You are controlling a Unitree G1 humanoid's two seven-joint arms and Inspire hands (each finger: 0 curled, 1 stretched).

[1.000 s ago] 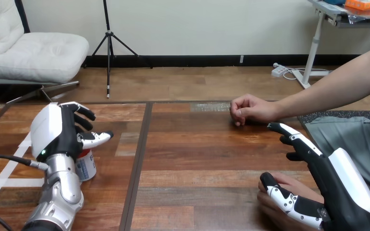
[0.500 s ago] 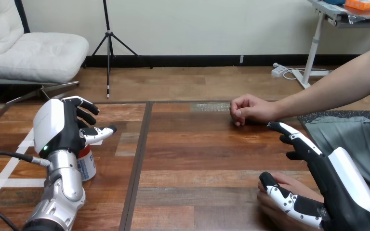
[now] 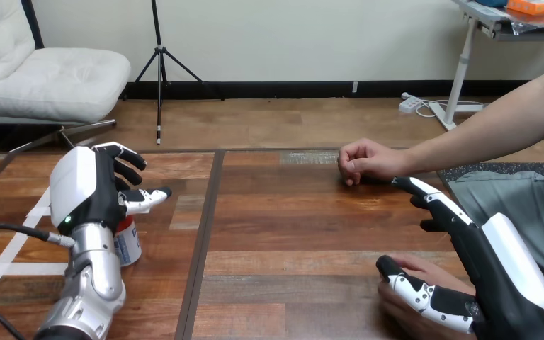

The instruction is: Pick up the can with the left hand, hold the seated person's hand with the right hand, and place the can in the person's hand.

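One can point(image 3: 129, 244) stands on the table point(image 3: 290, 234) just under the left robot hand point(image 3: 85, 188), fingers curled and empty — best to sink around it before closing — while the right robot hand point(image 3: 496, 283), fingers straight, lies over the person's near hand point(image 3: 414, 265).

The can point(image 3: 129, 242) is mostly hidden behind the left hand point(image 3: 88, 188) and its forearm, and only its lower side shows. On the bench point(image 3: 290, 234), the nearer person's hand point(image 3: 425, 268) lies largely under the right hand point(image 3: 492, 280). The bottom edge cuts off both.
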